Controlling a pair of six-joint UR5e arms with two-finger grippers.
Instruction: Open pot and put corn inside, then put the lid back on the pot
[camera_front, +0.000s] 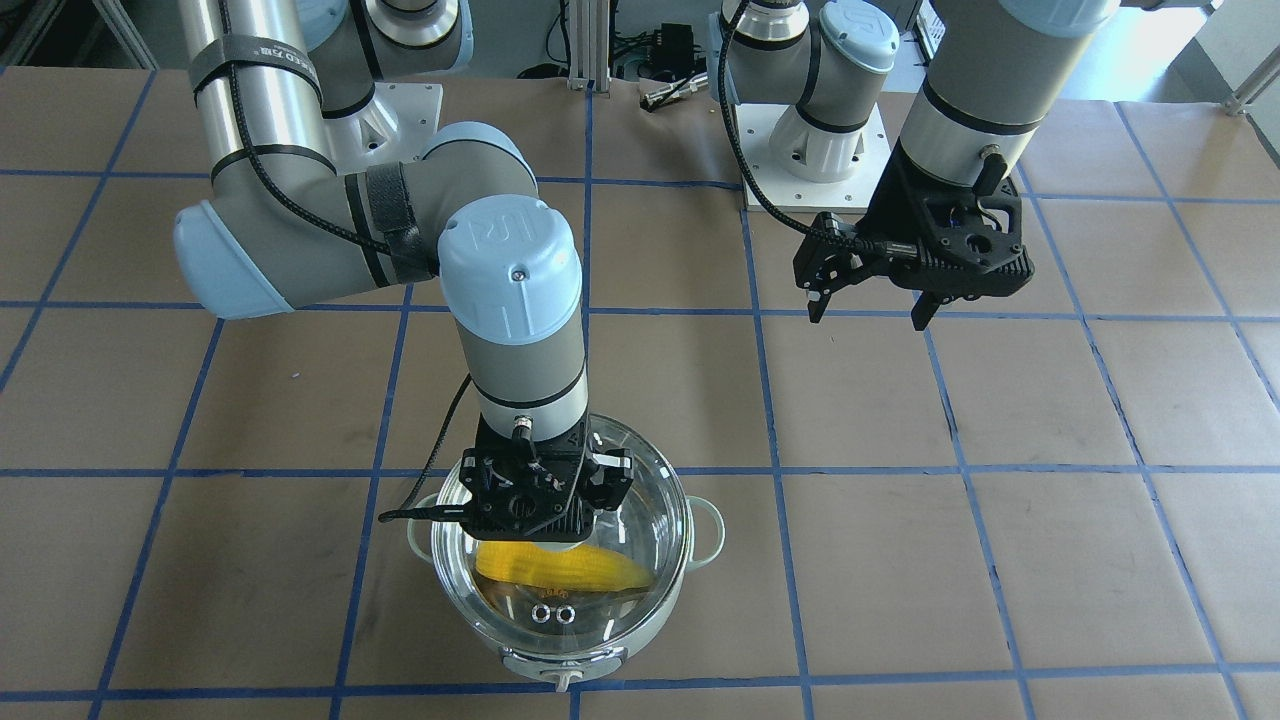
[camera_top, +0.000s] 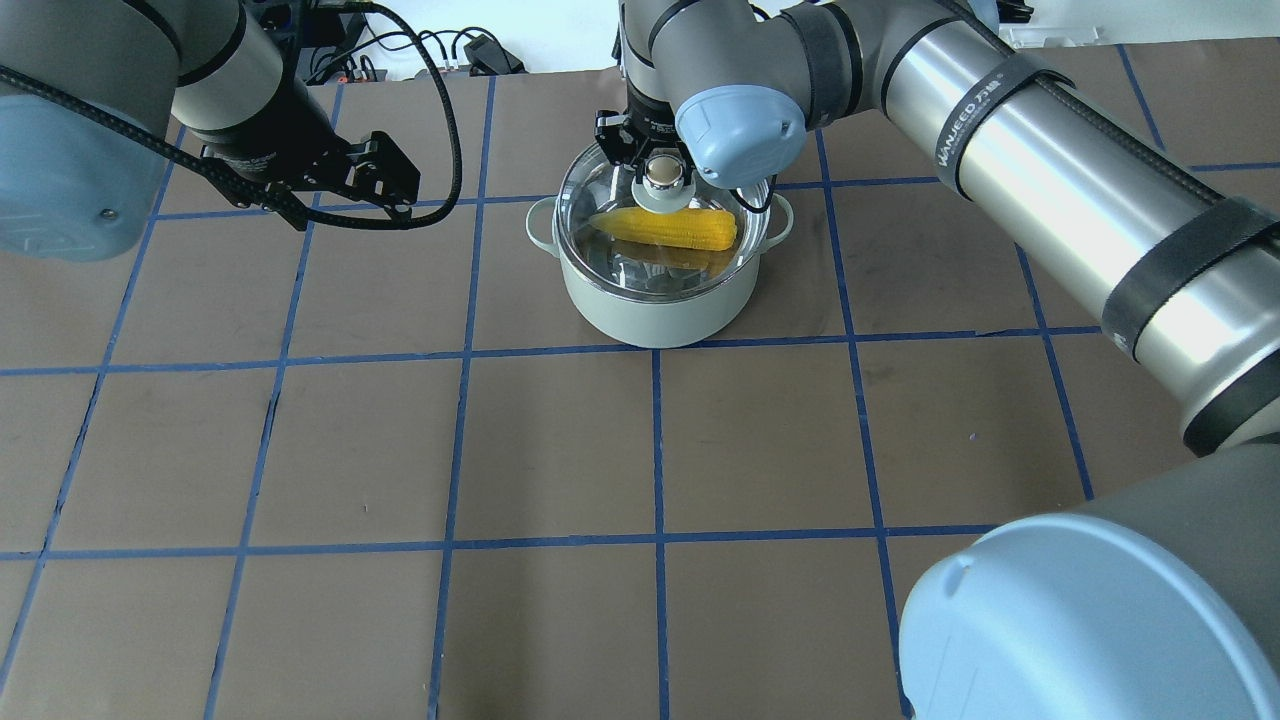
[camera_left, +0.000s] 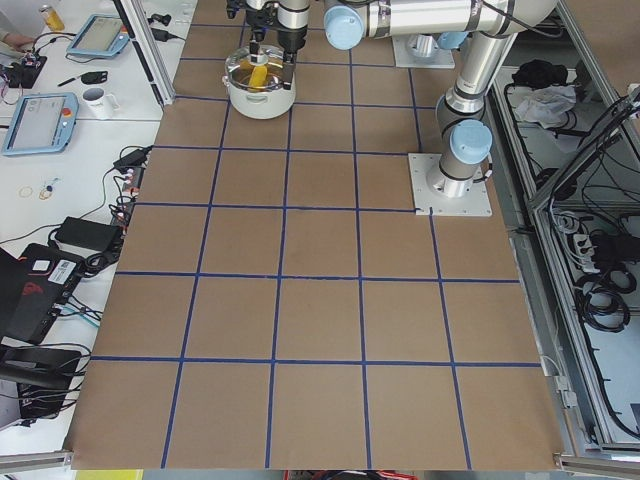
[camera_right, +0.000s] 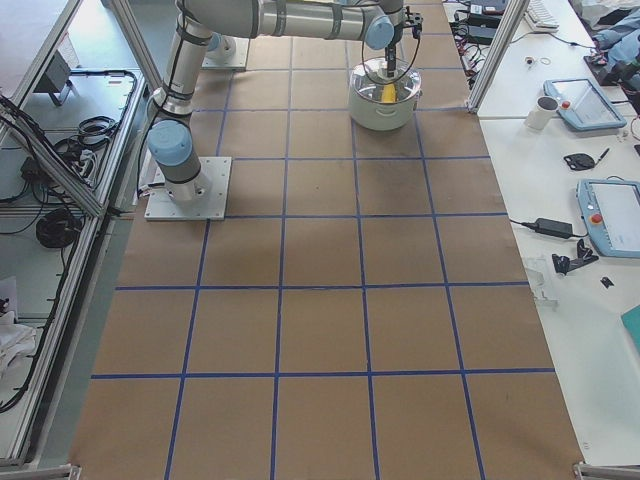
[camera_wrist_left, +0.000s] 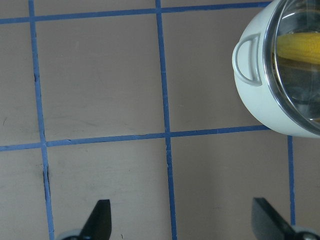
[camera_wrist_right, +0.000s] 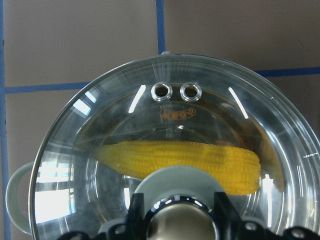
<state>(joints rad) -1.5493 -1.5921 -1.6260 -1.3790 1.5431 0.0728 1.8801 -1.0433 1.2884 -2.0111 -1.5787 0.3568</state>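
Note:
The pale mint-white pot (camera_top: 650, 310) stands at the table's far middle, with the yellow corn (camera_top: 670, 228) lying inside it. The clear glass lid (camera_top: 600, 195) rests on the pot's rim. My right gripper (camera_top: 660, 182) is directly above it and shut on the lid's ball knob (camera_wrist_right: 180, 227), one finger on each side. The right wrist view shows the corn (camera_wrist_right: 190, 157) through the glass and the two vent rings (camera_wrist_right: 176, 91). My left gripper (camera_top: 350, 212) is open and empty, held above the table to the pot's left. The pot's handle (camera_wrist_left: 247, 60) shows in the left wrist view.
The brown table top (camera_top: 560, 450) carries a grid of blue tape lines. The arm bases (camera_front: 815, 150) stand at the robot's side. Cables and a power brick (camera_top: 480, 50) lie beyond the table's far edge. A bench with tablets (camera_right: 610, 215) stands along one side of the table.

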